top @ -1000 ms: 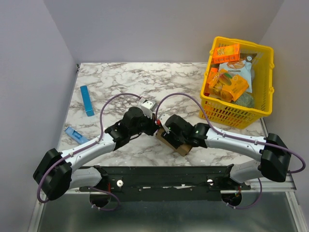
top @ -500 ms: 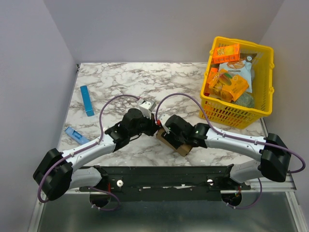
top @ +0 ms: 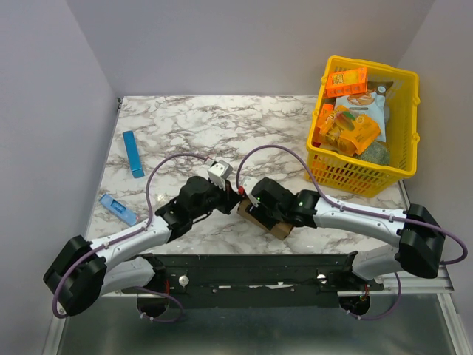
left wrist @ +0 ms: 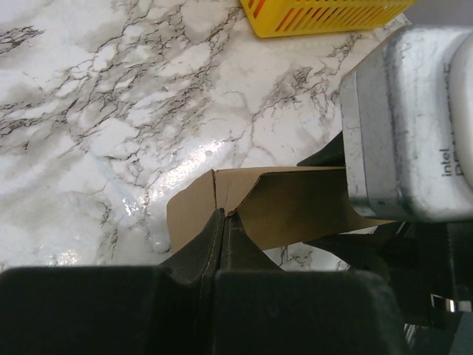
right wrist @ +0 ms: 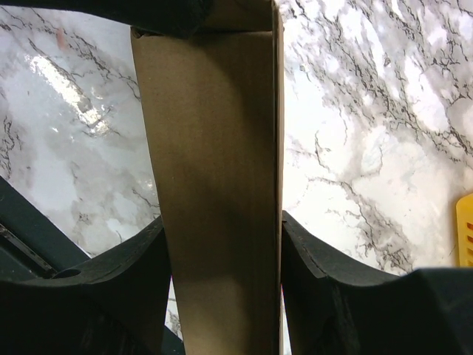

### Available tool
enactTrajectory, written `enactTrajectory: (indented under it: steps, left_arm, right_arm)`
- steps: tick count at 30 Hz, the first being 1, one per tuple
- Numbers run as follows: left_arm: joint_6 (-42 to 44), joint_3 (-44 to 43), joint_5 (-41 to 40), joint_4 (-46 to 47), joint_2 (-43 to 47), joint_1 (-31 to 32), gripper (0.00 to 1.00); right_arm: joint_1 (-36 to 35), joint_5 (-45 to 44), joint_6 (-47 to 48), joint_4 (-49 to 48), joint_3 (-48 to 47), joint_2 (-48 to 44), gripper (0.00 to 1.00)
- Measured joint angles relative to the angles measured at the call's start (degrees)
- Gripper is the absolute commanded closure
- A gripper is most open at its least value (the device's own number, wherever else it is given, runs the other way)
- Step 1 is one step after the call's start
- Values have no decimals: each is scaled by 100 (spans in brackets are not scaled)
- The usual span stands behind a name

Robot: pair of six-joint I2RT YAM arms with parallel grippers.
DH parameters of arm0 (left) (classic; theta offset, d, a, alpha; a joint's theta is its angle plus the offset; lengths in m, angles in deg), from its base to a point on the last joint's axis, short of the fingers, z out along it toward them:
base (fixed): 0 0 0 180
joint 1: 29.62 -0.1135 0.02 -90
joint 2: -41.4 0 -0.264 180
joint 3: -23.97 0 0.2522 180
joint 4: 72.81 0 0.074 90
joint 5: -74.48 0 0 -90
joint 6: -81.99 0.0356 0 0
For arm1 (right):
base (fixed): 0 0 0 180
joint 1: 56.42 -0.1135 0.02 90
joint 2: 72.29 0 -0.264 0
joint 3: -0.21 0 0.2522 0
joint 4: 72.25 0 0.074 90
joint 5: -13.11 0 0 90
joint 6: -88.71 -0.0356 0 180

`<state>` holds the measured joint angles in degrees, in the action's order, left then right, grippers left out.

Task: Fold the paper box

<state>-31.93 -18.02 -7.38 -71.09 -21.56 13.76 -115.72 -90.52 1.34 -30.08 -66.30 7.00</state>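
Box of brown card at the table's front middle, clamped across its width by the right gripper. Left gripper, jaws pressed together, noses an end flap. Best to keep the box pinned and push the flap along its crease. Since a second ago, the left arm has drawn back toward its base.

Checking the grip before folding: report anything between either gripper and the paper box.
Nothing visible. The right gripper grips the paper box directly between its jaws; the shut left gripper touches its flap edge.
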Motion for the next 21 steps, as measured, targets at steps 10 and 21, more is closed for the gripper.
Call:
enactTrajectory:
  steps: [10,21]
  left_arm:
    - [181,369,-612,315,306,345,100]
    - [337,457,-1569,420,293,857,100]
  right_arm:
    - [-33,57,72,-13,0,0,53]
    - [-35,63,87,-15,9,2,53]
